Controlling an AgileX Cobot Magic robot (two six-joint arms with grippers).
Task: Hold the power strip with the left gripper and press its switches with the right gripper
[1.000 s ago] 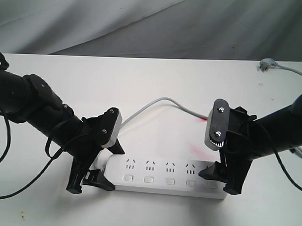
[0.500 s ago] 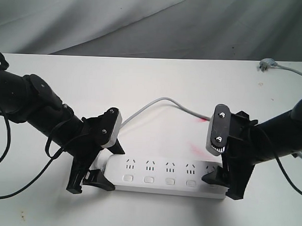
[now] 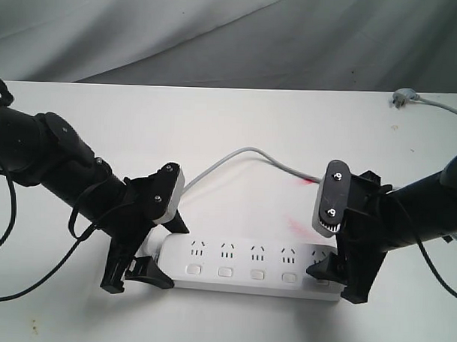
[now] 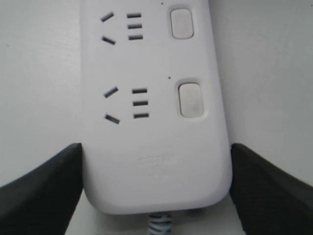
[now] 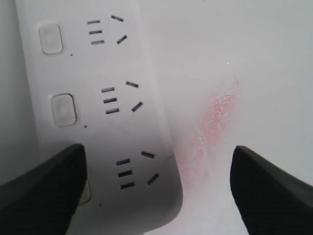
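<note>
The white power strip point(image 3: 244, 265) lies lengthwise near the table's front edge. My left gripper point(image 3: 165, 251) is shut on its cord end. In the left wrist view both black fingers point(image 4: 44, 188) press the strip's point(image 4: 156, 147) long sides, with the nearest switch point(image 4: 190, 99) just beyond them. My right gripper point(image 3: 339, 278) stands open over the other end. One of its fingers point(image 5: 41, 191) rests over the end switch and hides most of it; the other finger hangs over bare table beside the strip point(image 5: 132, 147). Several other switches point(image 3: 226, 272) show in a row.
The grey-white cord point(image 3: 244, 153) loops from the strip's left end across the table toward the right arm. A plug point(image 3: 402, 97) lies at the far right. A pink smear point(image 3: 296, 222) marks the table behind the strip. Grey cloth hangs behind.
My right gripper has sunk and shifted slightly right, bringing one finger down onto the strip's right end. The left gripper and the strip have not moved.
</note>
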